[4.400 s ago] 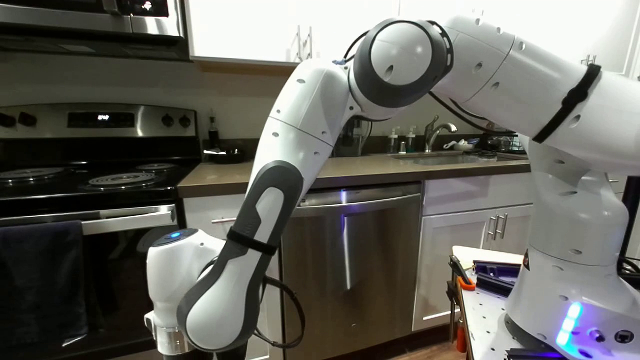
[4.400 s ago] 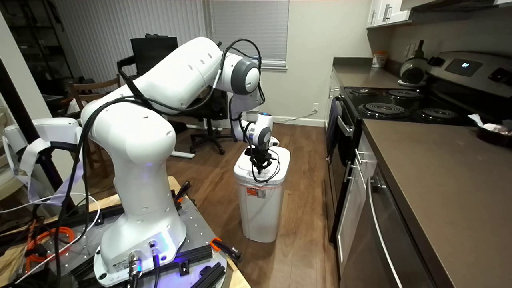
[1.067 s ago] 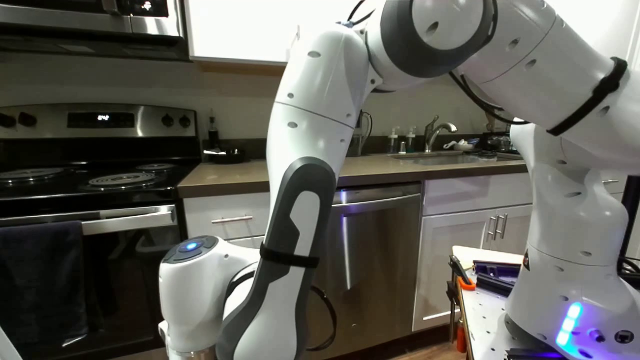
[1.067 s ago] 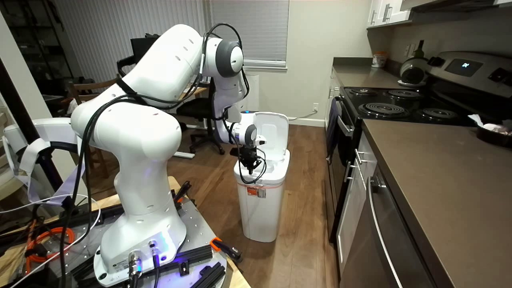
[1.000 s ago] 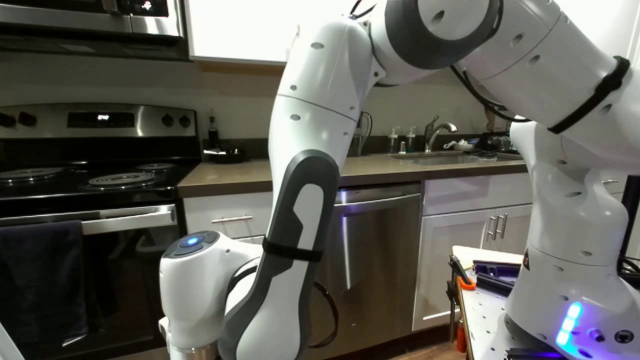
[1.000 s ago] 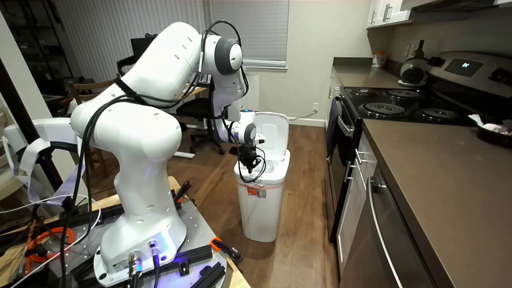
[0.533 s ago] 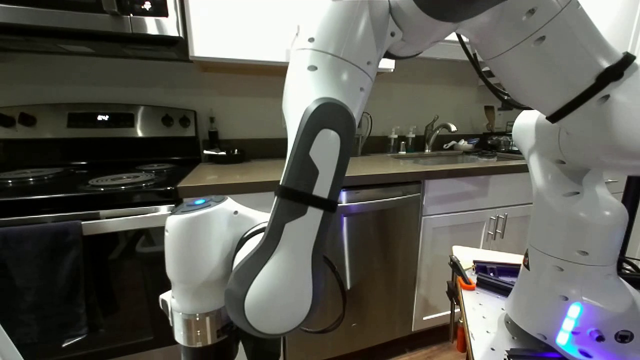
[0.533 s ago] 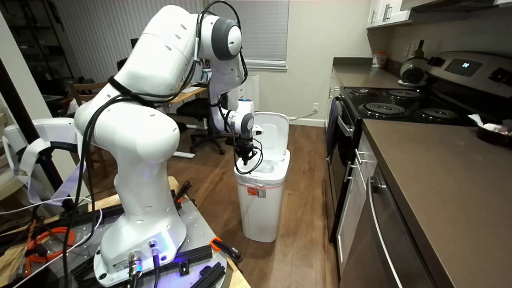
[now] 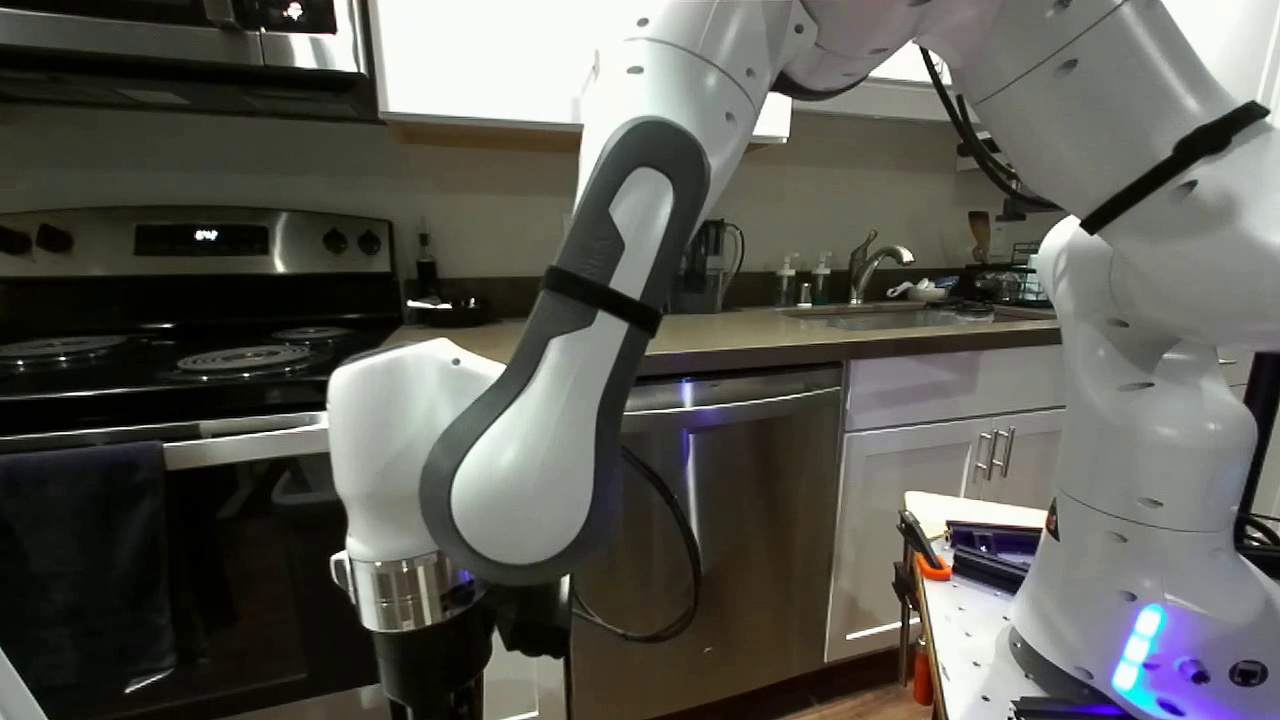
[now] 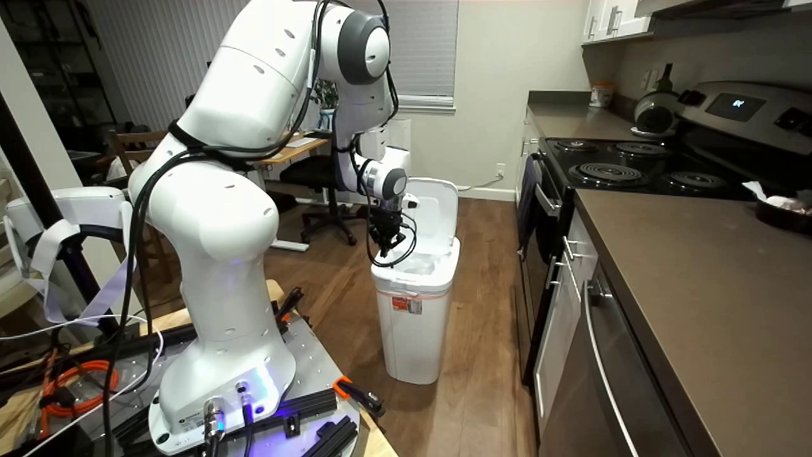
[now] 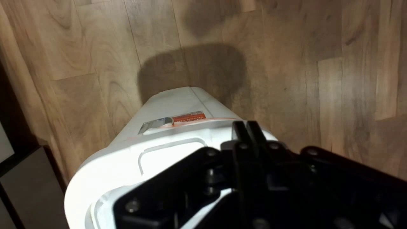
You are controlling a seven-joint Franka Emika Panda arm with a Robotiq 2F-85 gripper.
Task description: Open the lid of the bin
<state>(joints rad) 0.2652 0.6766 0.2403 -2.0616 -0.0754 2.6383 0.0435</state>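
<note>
In the wrist view the nearest thing is the tool [image 11: 247, 124], dark and large at the lower right; it is narrow, its two fingers [image 11: 240, 132] standing side by side, almost together. Its black body hides a good part of the bin [image 11: 173, 103], which fills the lower centre, and the lower edge of the frame cuts the bin's opening. The fingertips cover a corner of the rim; whether they touch it, I cannot tell. Farther, the wooden floor [image 11: 286, 95] takes the upper half, with a soft shadow [image 11: 203, 66] beside the bin. In an exterior view the arm [image 9: 560, 400] is close, its upper bend and the fingertips cut by the frame; a white piece [image 9: 12, 695] in the lower left corner shows too little to name. In an exterior view the surface [image 10: 307, 355] is nearest, at the lower left; from it the arm rises, then slopes down to the tool, which points downward over the left side of the rim. The bin stands upright at the centre, its lid [image 10: 439, 212] raised at the back and partly hidden by the wrist; the inside is hard to make out. A strip of floor lies between the bin and the stove [image 10: 634, 162], and the long edge of the counter [image 10: 685, 285] limits the lower right. Farthest, a window blind [image 10: 422, 51] hangs at the upper centre.
</note>
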